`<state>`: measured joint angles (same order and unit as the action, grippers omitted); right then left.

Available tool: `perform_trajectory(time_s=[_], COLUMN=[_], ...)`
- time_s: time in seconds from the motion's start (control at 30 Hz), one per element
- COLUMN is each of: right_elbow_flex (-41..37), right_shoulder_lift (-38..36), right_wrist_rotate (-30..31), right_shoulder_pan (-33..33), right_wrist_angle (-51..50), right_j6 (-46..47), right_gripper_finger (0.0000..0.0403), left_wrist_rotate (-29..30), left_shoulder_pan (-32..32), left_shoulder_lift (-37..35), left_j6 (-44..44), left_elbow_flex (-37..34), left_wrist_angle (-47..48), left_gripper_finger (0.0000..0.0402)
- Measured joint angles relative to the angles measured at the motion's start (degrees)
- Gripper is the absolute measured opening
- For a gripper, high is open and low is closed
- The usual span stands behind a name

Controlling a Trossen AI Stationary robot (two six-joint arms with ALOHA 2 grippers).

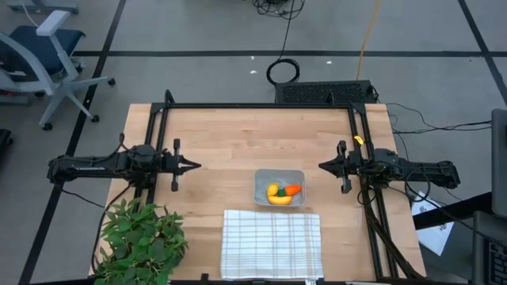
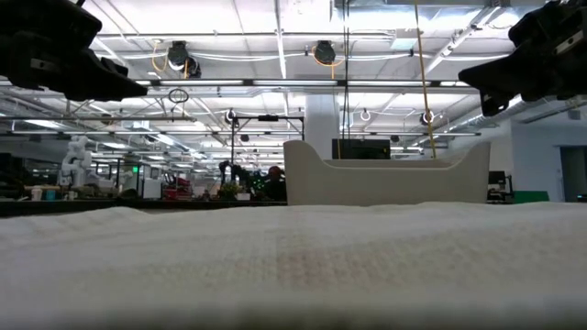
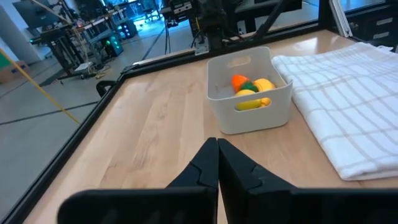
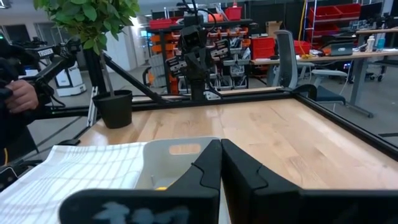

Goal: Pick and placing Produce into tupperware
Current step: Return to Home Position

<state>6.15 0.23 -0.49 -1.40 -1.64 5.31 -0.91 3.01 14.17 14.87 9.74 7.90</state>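
Note:
The grey opaque tupperware point(image 1: 280, 188) stands on the table near its middle, just beyond the white checked cloth. Inside it lie the yellow banana point(image 1: 279, 199), the small round yellow fruit point(image 1: 273, 190) and the orange carrot point(image 1: 293, 189) with its green top. The left wrist view shows the tupperware point(image 3: 249, 99) with the carrot point(image 3: 239, 81), round fruit point(image 3: 265, 85) and banana point(image 3: 252, 102). My left gripper point(image 1: 196, 165) is shut and hovers at the table's left, well clear. My right gripper point(image 1: 322, 165) is shut and hovers at the right, above table height.
A folded white checked cloth point(image 1: 272, 243) lies at the near edge, just in front of the tupperware. A leafy green plant point(image 1: 142, 240) in a dark pot stands at the near left corner. A black frame point(image 1: 261, 105) rims the table. A person's hand point(image 4: 22, 96) shows beyond the table.

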Motion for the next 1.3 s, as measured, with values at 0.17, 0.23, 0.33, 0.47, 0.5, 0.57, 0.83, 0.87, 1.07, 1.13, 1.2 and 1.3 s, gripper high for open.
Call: perform_trajectory(time_s=[0.17,0.23,0.33,0.47,0.5,0.57,0.83,0.87,1.07,1.13,1.2,1.3], right_elbow_flex=[-0.02,-0.01,0.00,-0.02,-0.02,-0.02,-0.02,-0.02,-0.02,-0.02,-0.02,-0.02], right_shoulder_lift=[-0.02,-0.02,-0.02,0.00,0.00,0.00,0.02,0.02,0.04,0.04,0.04,0.04], right_wrist_rotate=[0.04,0.15,0.17,0.20,0.20,0.20,0.24,0.23,0.25,0.26,0.26,0.26], right_shoulder_pan=[-0.01,-0.01,-0.01,0.01,-0.01,-0.01,-0.01,-0.01,-0.01,-0.01,-0.01,-0.01], right_wrist_angle=[0.12,0.12,0.08,-0.38,-0.36,-0.31,0.11,0.27,0.10,0.10,0.10,0.10], right_j6=[-0.18,-0.61,-2.23,-3.18,-3.16,-3.11,-3.00,-3.00,-3.00,-3.00,-3.00,-3.00], right_gripper_finger=[0.0000,0.0000,0.0000,0.0000,0.0000,0.0000,0.0000,0.0000,0.0000,0.0000,0.0000,0.0000], left_wrist_rotate=[0.00,0.00,0.01,0.00,0.00,0.00,0.01,0.00,0.00,0.00,0.00,0.00], left_shoulder_pan=[0.00,0.00,0.00,0.00,0.00,0.00,0.00,0.00,0.00,0.00,0.00,0.00], left_shoulder_lift=[0.00,0.11,0.11,0.11,0.11,0.11,0.11,0.11,0.11,0.11,0.11,0.11], left_j6=[-1.57,-2.49,-3.22,-3.43,-3.41,-3.30,-3.38,-3.38,-3.38,-3.38,-3.38,-3.38], left_elbow_flex=[0.00,0.00,0.00,0.00,0.00,0.00,0.00,0.00,0.00,0.00,0.00,0.00], left_wrist_angle=[-0.39,-0.41,-0.45,-0.45,-0.47,-0.45,-0.45,-0.45,-0.45,-0.45,-0.45,-0.45], left_gripper_finger=[0.0014,0.0019,0.0019,0.0009,0.0006,0.0002,0.0024,0.0026,0.0032,0.0031,0.0031,0.0031])
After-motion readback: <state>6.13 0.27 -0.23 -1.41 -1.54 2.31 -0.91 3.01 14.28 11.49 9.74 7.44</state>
